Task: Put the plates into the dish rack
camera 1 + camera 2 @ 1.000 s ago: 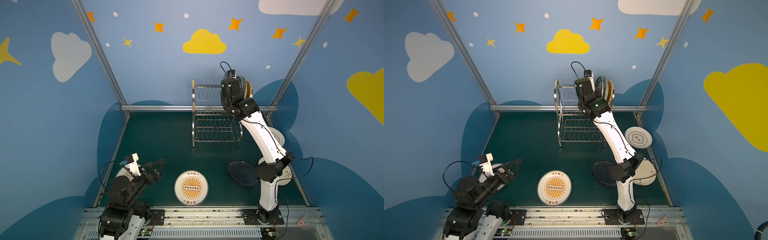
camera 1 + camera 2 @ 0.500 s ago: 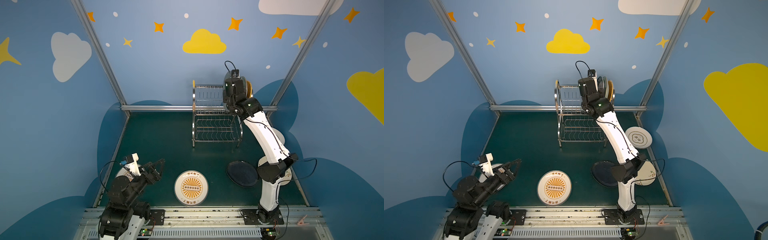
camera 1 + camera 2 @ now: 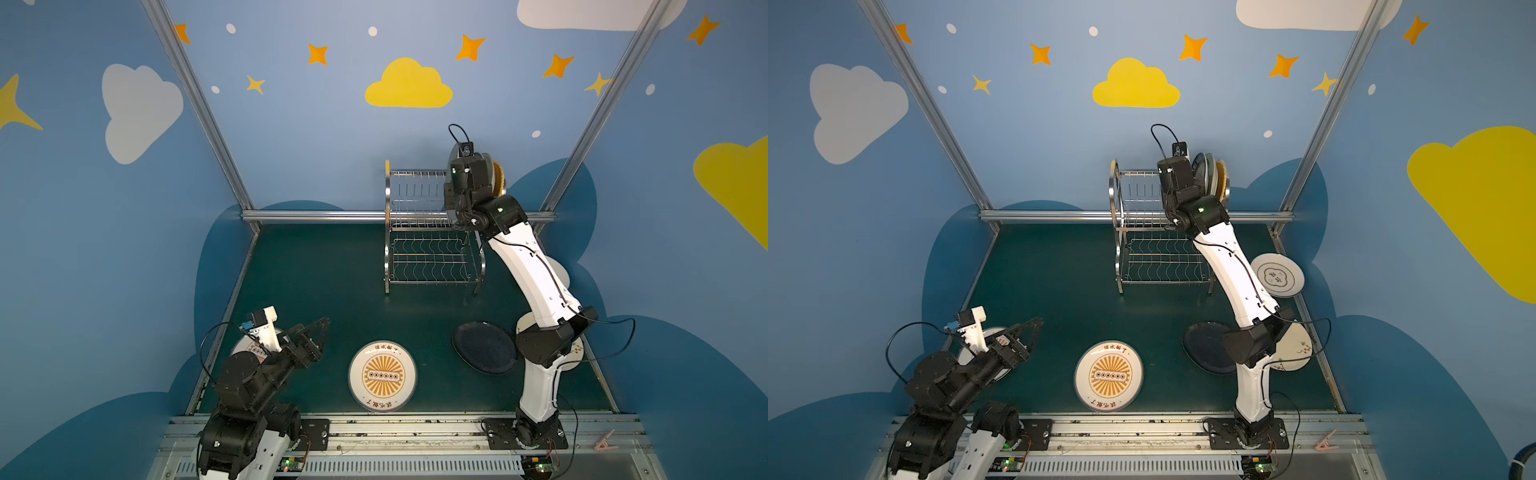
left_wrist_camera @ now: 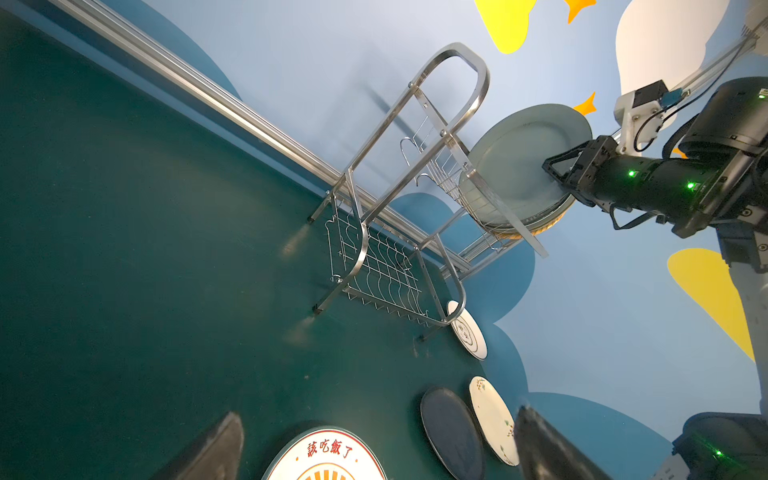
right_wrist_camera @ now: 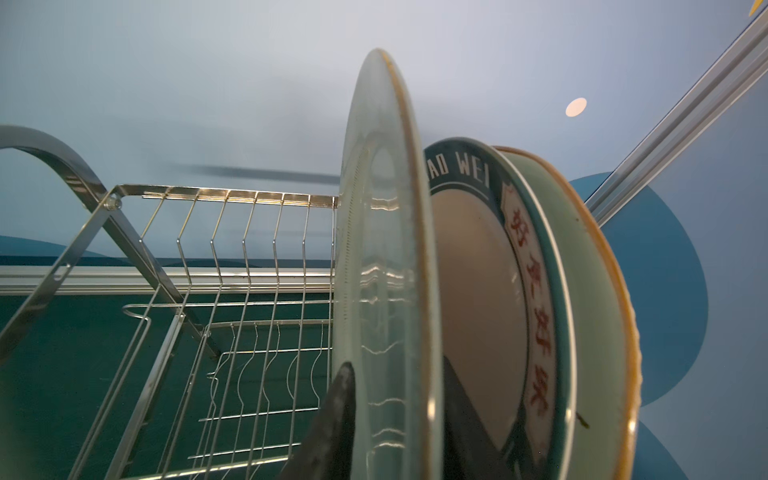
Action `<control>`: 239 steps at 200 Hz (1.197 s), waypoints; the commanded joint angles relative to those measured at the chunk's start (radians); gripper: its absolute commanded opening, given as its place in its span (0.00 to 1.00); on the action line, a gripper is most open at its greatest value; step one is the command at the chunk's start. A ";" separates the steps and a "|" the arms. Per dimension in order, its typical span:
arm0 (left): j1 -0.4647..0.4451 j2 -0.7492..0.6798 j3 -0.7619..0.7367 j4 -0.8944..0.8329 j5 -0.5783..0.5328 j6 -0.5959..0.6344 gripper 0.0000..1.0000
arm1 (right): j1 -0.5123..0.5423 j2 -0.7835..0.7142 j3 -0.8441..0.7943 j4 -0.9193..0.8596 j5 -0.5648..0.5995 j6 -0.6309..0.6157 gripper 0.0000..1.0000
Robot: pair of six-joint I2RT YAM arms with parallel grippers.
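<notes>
Right gripper (image 5: pixel 397 365) jaws parted around racked plate (image 5: pixel 382 208).

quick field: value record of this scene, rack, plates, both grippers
dish rack: two tiers, at the back of the table
upper tier: grey-green plate on edge, lettered plate behind it
right gripper: fingers straddle the grey-green plate's rim
left gripper: open, holding nothing
flat on table: sunburst plate, black plate, emblem plate, floral plate, a plate under the left arm
</notes>
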 commanded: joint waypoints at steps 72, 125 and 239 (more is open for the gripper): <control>0.003 -0.013 0.003 0.009 -0.005 0.004 1.00 | 0.004 -0.076 0.010 -0.025 -0.019 0.004 0.50; 0.003 -0.013 0.003 0.011 -0.005 0.004 1.00 | 0.005 -0.097 0.004 -0.024 -0.040 0.006 0.58; 0.003 0.003 0.006 0.010 0.008 0.007 1.00 | 0.037 -0.248 -0.127 0.039 -0.113 -0.018 0.83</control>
